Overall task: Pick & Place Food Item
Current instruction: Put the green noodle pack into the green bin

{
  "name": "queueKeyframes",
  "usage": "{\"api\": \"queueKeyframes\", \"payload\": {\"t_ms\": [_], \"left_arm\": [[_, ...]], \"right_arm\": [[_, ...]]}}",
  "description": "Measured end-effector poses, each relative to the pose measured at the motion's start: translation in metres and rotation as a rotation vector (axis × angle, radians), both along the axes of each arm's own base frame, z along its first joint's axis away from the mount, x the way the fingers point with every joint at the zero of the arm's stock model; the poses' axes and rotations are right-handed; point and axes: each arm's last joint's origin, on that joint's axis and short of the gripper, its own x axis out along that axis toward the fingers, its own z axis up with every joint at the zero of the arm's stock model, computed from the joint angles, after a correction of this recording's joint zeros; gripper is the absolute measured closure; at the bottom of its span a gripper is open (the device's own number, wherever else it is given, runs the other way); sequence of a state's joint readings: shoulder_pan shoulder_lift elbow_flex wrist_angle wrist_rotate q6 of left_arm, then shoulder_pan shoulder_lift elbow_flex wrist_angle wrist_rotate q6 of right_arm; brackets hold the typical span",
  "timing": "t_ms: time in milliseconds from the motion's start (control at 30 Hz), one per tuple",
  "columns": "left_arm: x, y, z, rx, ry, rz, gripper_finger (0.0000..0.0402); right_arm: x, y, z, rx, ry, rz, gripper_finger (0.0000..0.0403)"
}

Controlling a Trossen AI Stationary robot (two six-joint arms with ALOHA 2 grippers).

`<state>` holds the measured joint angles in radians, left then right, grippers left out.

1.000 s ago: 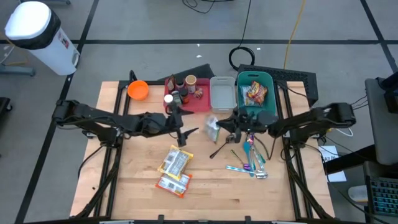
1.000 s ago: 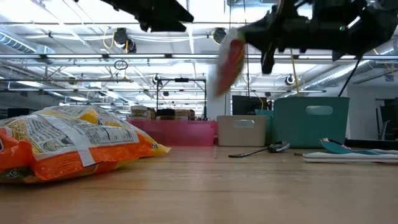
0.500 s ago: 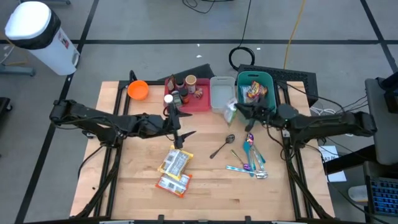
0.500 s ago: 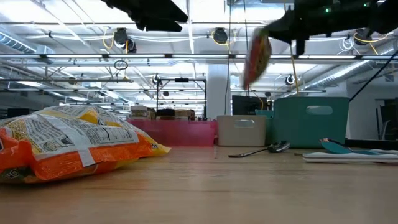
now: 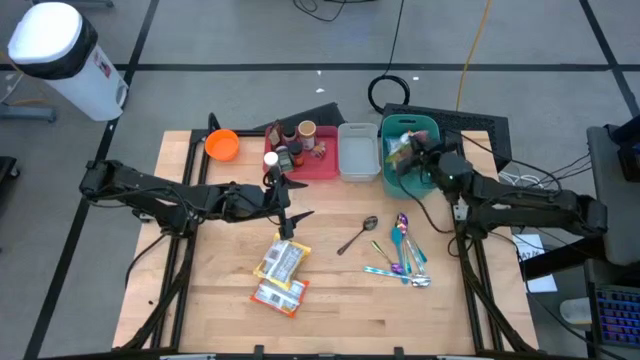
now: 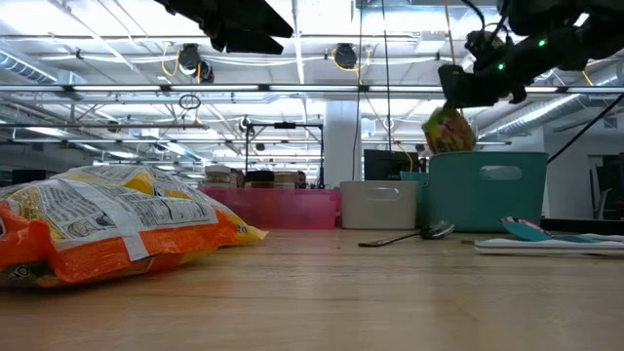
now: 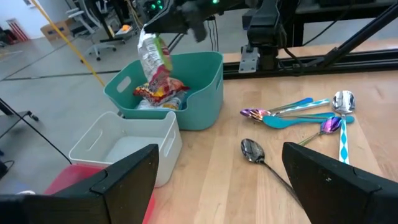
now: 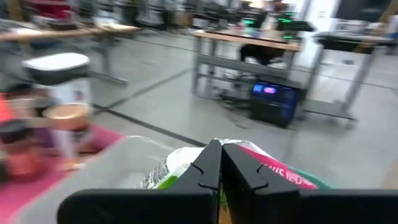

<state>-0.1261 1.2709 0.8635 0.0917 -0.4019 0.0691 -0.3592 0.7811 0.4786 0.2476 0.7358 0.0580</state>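
My right gripper (image 5: 418, 160) has its fingers pinched on the snack bag (image 7: 153, 55), dangling above the teal bin (image 7: 205, 81); released off-centre, it might catch the rim and tumble onto the counter (image 5: 330, 290).

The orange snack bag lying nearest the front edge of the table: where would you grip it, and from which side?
The orange snack bag lies flat beside a yellow one, so I would probably come straight down and pinch its crimped end seam, the thinnest part. The open left gripper hovers closest; the right gripper is busy holding a snack packet over the teal bin.
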Motion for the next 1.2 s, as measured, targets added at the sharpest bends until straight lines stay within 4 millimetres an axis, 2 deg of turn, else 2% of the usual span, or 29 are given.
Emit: {"api": "queueKeyframes", "payload": {"t_ms": [467,567,833,967,1200], "left_arm": [[0.000,0.000,0.000,0.000,-0.001,0.000,0.0052],[0.000,0.000,0.000,0.000,-0.001,0.000,0.0052],[0.000,0.000,0.000,-0.001,-0.004,0.000,0.0052],[0.000,0.000,0.000,0.000,-0.003,0.001,0.0053],[0.000,0.000,0.000,-0.005,-0.004,0.004,0.0053]], "right_arm": [[0.003,-0.060,-0.031,-0.015,0.236,-0.345,0.0403],[0.008,-0.071,-0.042,-0.007,0.272,-0.350,0.0403],[0.022,-0.084,-0.067,0.044,0.304,-0.187,0.0395],[0.025,-0.084,-0.068,0.045,0.278,-0.106,0.0349],[0.024,-0.081,-0.056,0.041,0.173,-0.056,0.0206]]}}
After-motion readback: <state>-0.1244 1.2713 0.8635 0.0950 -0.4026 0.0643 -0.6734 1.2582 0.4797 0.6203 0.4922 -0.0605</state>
